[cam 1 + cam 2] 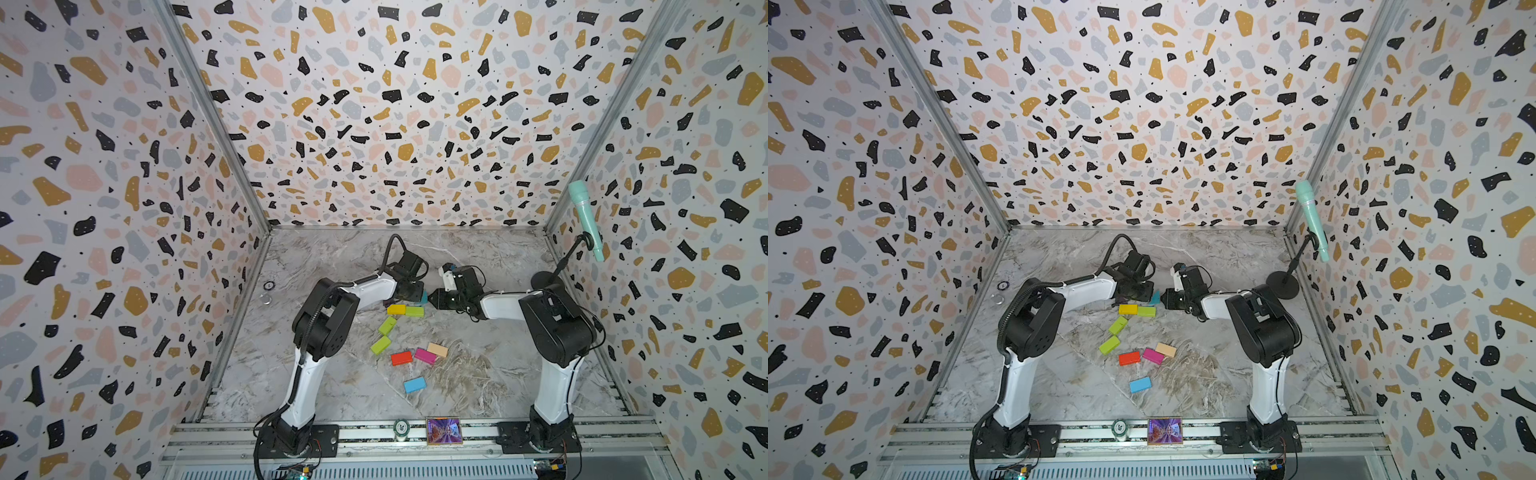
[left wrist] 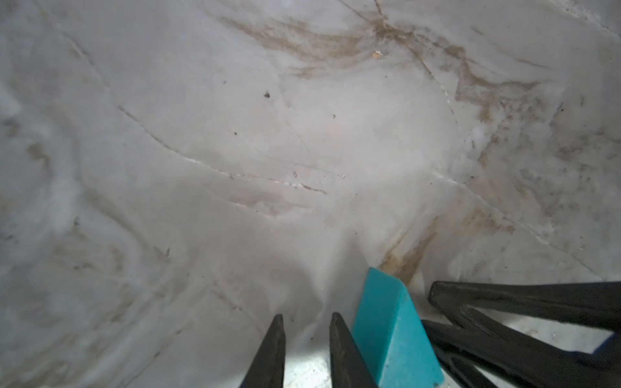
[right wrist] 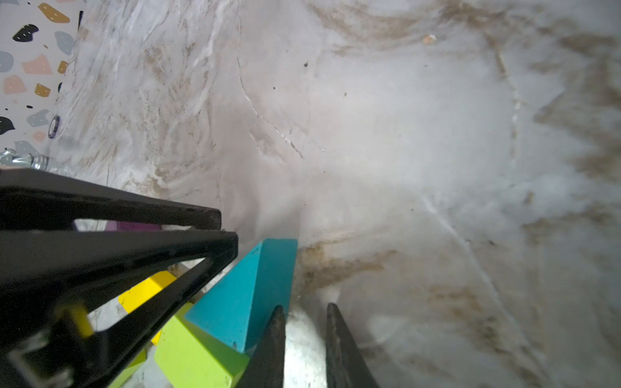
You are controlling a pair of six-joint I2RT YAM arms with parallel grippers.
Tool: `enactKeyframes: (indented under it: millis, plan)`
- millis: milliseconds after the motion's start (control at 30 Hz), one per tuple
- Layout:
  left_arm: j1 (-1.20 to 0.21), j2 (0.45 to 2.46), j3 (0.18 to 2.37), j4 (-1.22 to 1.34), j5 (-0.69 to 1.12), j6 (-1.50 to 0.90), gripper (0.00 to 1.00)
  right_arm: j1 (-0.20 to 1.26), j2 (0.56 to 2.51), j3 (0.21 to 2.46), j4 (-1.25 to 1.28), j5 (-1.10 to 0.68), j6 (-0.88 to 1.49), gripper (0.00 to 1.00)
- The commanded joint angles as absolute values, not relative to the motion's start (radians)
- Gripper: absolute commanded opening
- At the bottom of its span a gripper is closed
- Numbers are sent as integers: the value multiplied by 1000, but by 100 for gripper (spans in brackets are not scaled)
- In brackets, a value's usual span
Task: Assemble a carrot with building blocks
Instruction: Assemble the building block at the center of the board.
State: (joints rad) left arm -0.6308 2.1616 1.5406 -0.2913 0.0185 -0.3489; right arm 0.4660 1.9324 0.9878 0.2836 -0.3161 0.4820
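Sitting between left tool (image 2: 307, 319) and right tool (image 3: 304, 309), teal triangle (image 3: 242, 302), touching both

I count ten building blocks (image 1: 425, 356).

Rectangular, eight:
- one yellow block (image 1: 396, 309)
- three lime green blocks (image 1: 414, 311) (image 1: 387, 325) (image 1: 380, 345)
- one red block (image 1: 401, 358)
- one magenta block (image 1: 1153, 356)
- one tan block (image 1: 437, 349)
- one light blue block (image 1: 414, 385)

Triangular: one teal block (image 2: 393, 336).

One purple block (image 3: 134, 225) shows only as a sliver; I cannot tell its shape.

Robot arms (image 1: 305, 374) (image 1: 555, 386): two.

Microphone (image 1: 584, 212) on a stand, right of frame: one.

Small round items (image 1: 269, 285) (image 1: 266, 298), left of centre: two.

At bottom centre: one round token (image 1: 401, 428) and one picture card (image 1: 444, 431).
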Motion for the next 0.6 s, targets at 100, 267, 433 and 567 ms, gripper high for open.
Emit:
enactKeyframes:
  millis: [100, 267, 433, 567]
  plan:
    - [-640, 2204, 1593, -313, 25, -319, 25, 462, 1939, 1018, 249, -290, 475, 24]
    - [-644, 2207, 1586, -315, 23, -317, 25, 465, 1963, 1040, 239, -296, 469, 24]
    - [-653, 2202, 1576, -309, 25, -319, 25, 473, 1948, 1022, 242, -290, 471, 24]
    - [-660, 2198, 1575, -309, 26, -318, 25, 479, 1932, 1010, 241, -290, 477, 25]
